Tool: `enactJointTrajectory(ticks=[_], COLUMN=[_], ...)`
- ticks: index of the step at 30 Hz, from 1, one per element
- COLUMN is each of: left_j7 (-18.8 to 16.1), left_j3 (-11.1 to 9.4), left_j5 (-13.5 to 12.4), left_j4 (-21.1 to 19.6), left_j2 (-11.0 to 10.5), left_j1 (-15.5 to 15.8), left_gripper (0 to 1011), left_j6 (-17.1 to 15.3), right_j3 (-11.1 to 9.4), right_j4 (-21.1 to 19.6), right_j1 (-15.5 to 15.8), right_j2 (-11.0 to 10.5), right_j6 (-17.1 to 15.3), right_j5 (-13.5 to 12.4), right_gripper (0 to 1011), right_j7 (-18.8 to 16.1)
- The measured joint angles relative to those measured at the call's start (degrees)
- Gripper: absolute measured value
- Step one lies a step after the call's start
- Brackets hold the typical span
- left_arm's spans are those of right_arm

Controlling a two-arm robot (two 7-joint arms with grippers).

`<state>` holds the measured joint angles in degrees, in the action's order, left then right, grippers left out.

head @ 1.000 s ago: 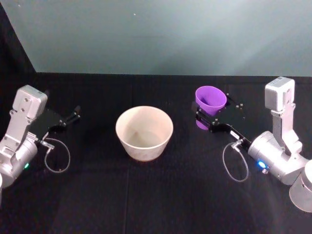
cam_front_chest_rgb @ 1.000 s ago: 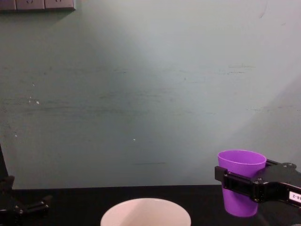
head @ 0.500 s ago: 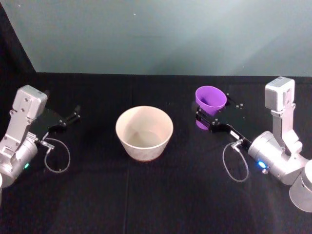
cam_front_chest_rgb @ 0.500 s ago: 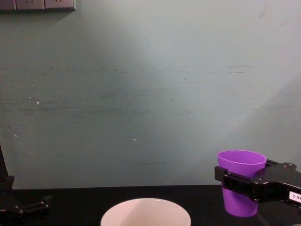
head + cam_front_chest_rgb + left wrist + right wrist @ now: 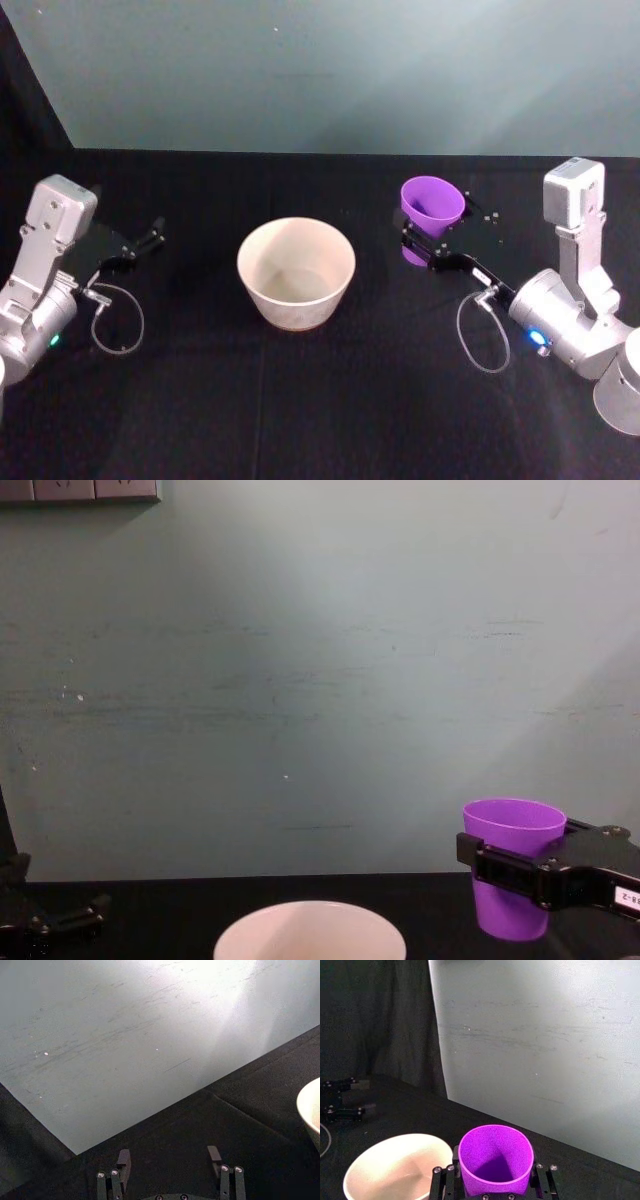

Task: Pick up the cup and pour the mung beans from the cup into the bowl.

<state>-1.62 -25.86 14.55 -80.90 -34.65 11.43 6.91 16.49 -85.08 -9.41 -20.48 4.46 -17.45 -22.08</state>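
Black cloth covers the table, and nothing on it has shifted over the past second: cup, bowl and both arms sit exactly as they did.

Nearest the robot, one pale pinkish-white bowl stands at the centre of the table, mouth up. The right wrist view catches its rim just beside the cup, and the chest view shows its top edge.

To the bowl's right and slightly farther back, the right gripper is clamped around the single purple plastic cup. It holds the cup upright, with one black finger on each side of the wall below the rim. From the wrist, the cup sits squarely between the two fingers of the gripper, its mouth open and its bottom in shadow. The chest view has the gripper banding the cup at mid-height. Whether the base touches the cloth cannot be told.

At the far left, well apart from the bowl, the left gripper rests idle with its fingers spread.

Behind everything rises a pale green wall.
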Motion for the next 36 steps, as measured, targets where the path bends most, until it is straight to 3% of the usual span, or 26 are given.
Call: enactJointTrajectory(ticks=[7, 13, 21, 25, 29, 36], left_j7=[0.0, 0.0, 0.0, 0.0, 0.0, 0.0], left_j3=[0.0, 0.0, 0.0, 0.0, 0.0, 0.0], left_j5=[0.0, 0.0, 0.0, 0.0, 0.0, 0.0], left_j4=[0.0, 0.0, 0.0, 0.0, 0.0, 0.0], left_j2=[0.0, 0.0, 0.0, 0.0, 0.0, 0.0], left_j1=[0.0, 0.0, 0.0, 0.0, 0.0, 0.0], left_gripper=[1000, 1000, 1000, 1000, 1000, 1000], left_j6=[0.0, 0.0, 0.0, 0.0, 0.0, 0.0], right_j3=[0.02, 0.88, 3.52, 6.23, 8.43, 11.19], right_j4=[-0.01, -0.85, -3.54, -5.71, -7.55, -9.81], right_j1=[-0.01, -0.28, -1.2, -2.42, -3.74, -5.83], right_j2=[-0.05, -0.72, -2.16, -3.34, -4.05, -4.59], right_j6=[0.03, 0.78, 1.36, -1.11, -3.83, -8.36], right_j5=[0.24, 3.68, 13.81, 22.09, 28.37, 36.07], right_gripper=[729, 729, 729, 729, 729, 729], right_j7=[0.03, 1.22, 3.82, 5.36, 6.12, 5.32])
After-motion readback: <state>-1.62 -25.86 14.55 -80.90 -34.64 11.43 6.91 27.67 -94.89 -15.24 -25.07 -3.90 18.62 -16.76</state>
